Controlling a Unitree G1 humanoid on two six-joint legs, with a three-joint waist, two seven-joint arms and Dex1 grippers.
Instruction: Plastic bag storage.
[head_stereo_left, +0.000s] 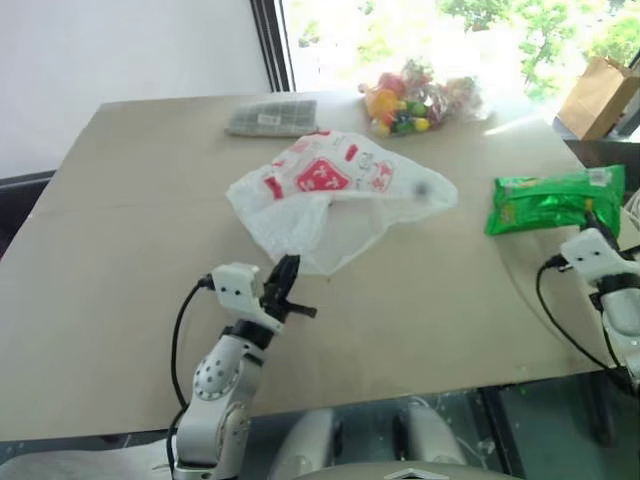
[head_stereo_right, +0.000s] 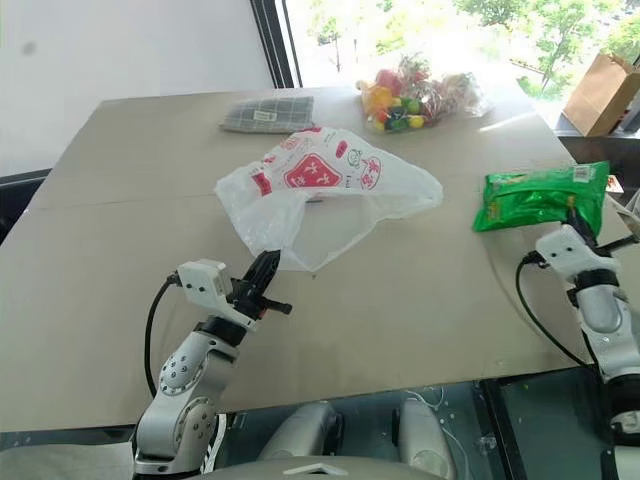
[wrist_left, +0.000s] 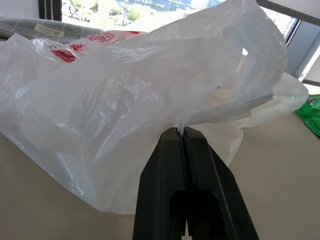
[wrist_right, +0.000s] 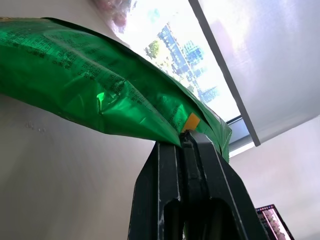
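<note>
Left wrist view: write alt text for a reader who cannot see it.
The left gripper, its two black fingers shut, pinches the near edge of a crinkly white plastic bag with red print, which lies heaped on a tan table. Beyond it show a grey checked packet, a corner of a green snack packet and a bright window.

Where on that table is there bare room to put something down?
The table is bare left of the plastic bag, and between the bag and the green packet. The far edge is crowded: grey pouch, bag of colourful items.
</note>
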